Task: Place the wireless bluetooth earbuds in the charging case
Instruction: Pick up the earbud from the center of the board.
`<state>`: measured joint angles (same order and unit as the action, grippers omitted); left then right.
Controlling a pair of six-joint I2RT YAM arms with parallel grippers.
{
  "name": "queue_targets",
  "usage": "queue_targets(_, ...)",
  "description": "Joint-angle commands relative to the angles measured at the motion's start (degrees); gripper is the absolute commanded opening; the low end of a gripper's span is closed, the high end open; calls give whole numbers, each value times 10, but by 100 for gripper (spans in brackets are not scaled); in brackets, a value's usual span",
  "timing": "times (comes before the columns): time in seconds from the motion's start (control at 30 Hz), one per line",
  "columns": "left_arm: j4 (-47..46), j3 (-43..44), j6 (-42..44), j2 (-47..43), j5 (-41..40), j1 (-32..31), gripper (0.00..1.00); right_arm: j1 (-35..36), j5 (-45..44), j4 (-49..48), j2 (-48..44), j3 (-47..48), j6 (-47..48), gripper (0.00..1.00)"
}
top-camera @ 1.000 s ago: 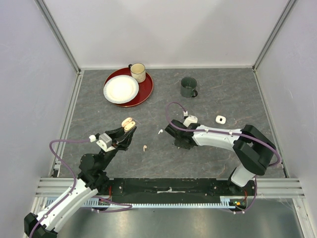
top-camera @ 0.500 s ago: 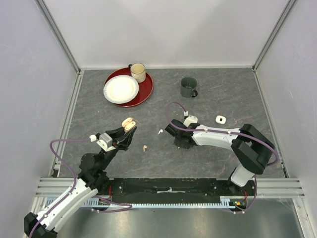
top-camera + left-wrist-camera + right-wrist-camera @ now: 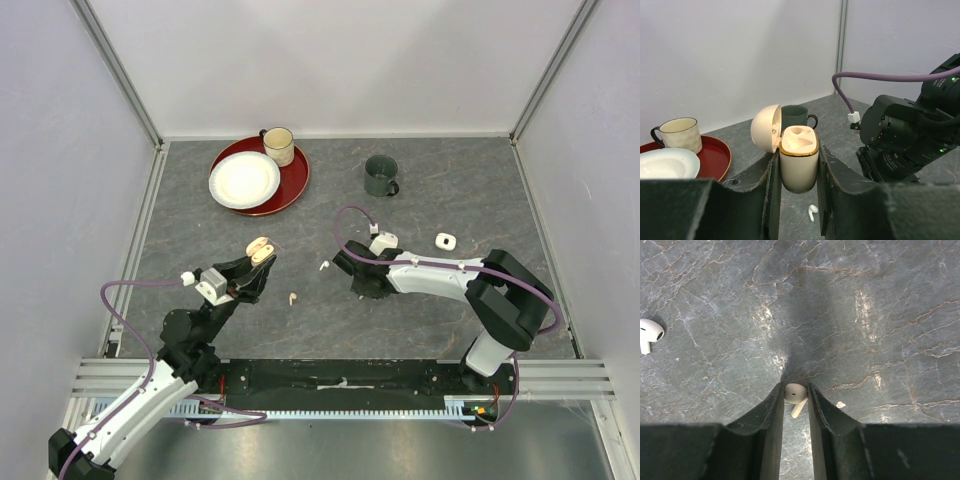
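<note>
Gripping a pale peach charging case (image 3: 799, 167) upright between its two dark fingers (image 3: 771, 192), the left tool (image 3: 260, 260) hung above the grey, stone-patterned bench (image 3: 430, 205), narrowed onto the case's sides. The case's rounded lid (image 3: 765, 128) stood swung open to one side, baring a gold-rimmed top. Opposite it, the right tool (image 3: 795, 390) pointed down at the bench with its fingers (image 3: 771, 412) drawn close around a peach earbud (image 3: 794, 392), the stem angled back between them. Whether that earbud rested on the bench or sat just above it could not be told from the wrist camera.

A white earbud (image 3: 324, 266) lay loose on the bench between the two tools, just beside the right one. A second peach earbud (image 3: 291, 298) lay near it, closer to the arm bases. A small white case (image 3: 445, 241) sat on the bench beyond the right arm.

Farther back stood a dark green mug (image 3: 381, 175). At the far left, a red tray (image 3: 297, 185) carried a white plate (image 3: 244, 180) and a cream mug (image 3: 278, 146).
</note>
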<state>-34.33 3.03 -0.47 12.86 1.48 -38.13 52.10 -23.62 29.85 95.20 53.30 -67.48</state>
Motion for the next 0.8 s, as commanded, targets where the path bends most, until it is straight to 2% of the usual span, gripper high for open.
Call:
queue_targets(0.0,-15,0,-8,2,-14,-4,2,-2,16,-3,32,-13,6,29)
queue_targets(0.2,-14,0,-7,2,-14,-4,2,-2,6,-3,30,-7,24,20)
queue_targets(0.33,-13,0,-7,5,-12,-4,2,1,-31,-15,-7,4,80,0)
queue_targets(0.5,-15,8,-11,30,-9,-4,2,11,-131,-58,-93,6,155,0)
queue_targets(0.77,-61,29,-33,122,36,-4,2,28,-188,-215,-220,-25,306,0)
